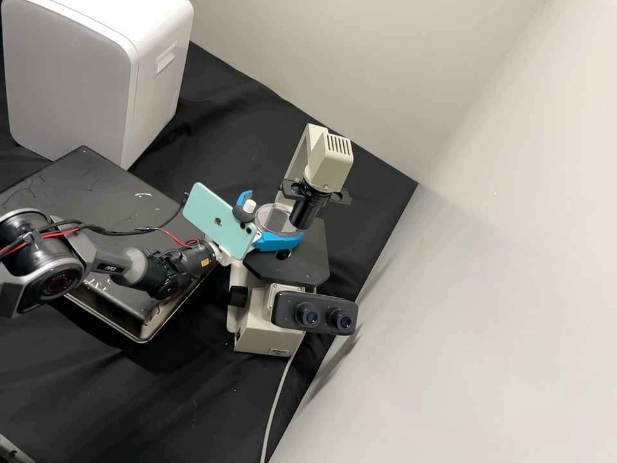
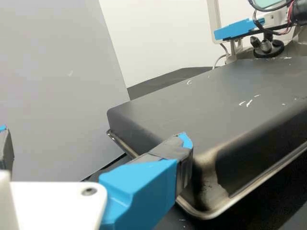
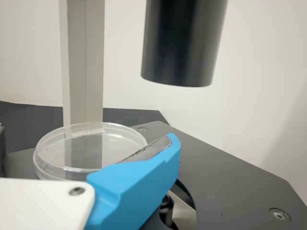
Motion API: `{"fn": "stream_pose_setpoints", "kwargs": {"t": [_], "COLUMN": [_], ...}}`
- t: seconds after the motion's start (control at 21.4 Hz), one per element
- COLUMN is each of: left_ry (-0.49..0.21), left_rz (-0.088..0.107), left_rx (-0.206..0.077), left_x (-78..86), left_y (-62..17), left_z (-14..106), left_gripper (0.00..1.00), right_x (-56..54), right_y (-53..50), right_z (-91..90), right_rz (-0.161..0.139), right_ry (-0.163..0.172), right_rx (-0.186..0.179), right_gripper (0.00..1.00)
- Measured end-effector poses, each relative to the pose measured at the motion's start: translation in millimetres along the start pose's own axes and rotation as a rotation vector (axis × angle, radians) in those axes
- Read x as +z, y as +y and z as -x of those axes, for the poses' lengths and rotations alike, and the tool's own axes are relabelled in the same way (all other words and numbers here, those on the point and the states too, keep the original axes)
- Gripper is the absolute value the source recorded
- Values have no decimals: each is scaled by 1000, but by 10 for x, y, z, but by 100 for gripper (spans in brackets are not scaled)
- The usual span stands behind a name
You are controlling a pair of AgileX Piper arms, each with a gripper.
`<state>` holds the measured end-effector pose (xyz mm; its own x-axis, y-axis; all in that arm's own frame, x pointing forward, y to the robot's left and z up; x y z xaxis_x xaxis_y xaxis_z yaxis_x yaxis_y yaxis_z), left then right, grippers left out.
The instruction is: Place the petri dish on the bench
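Note:
The clear petri dish [image 1: 277,217] [image 3: 91,153] hangs a little above the microscope's black stage [image 1: 305,265] [image 3: 230,182], just beside the black condenser tube [image 1: 306,209] [image 3: 182,43]. My right gripper [image 1: 273,218] [image 3: 88,141] is shut on the dish; one blue finger [image 3: 144,167] presses its rim and the other sits at the far side. Down beside an upturned black tray [image 2: 216,110] my left gripper [image 2: 93,143] stands open with nothing in it. Beyond the tray in the left wrist view is the right gripper's blue finger [image 2: 235,29].
The beige microscope [image 1: 267,321] stands mid-bench with its eyepieces [image 1: 318,315] toward the front. The black tray [image 1: 96,186] lies to its left and a white box [image 1: 90,71] at the back left. A pale wall panel [image 1: 488,289] bounds the right. A cable [image 1: 276,399] trails forward.

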<state>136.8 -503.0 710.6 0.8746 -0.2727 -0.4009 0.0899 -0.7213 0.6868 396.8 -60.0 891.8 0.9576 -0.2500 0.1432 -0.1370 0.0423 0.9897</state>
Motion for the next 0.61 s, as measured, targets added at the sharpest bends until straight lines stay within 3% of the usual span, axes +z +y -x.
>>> {"fn": "stream_pose_setpoints", "kwargs": {"t": [0.61], "left_ry": [0], "left_rz": [0], "left_rx": [0], "left_x": [0], "left_y": [0], "left_z": [0], "left_gripper": [100], "right_x": [-15], "right_y": [-12], "right_z": [0], "right_rz": [-10], "right_ry": [17], "right_rx": [-13], "right_gripper": [0]}}
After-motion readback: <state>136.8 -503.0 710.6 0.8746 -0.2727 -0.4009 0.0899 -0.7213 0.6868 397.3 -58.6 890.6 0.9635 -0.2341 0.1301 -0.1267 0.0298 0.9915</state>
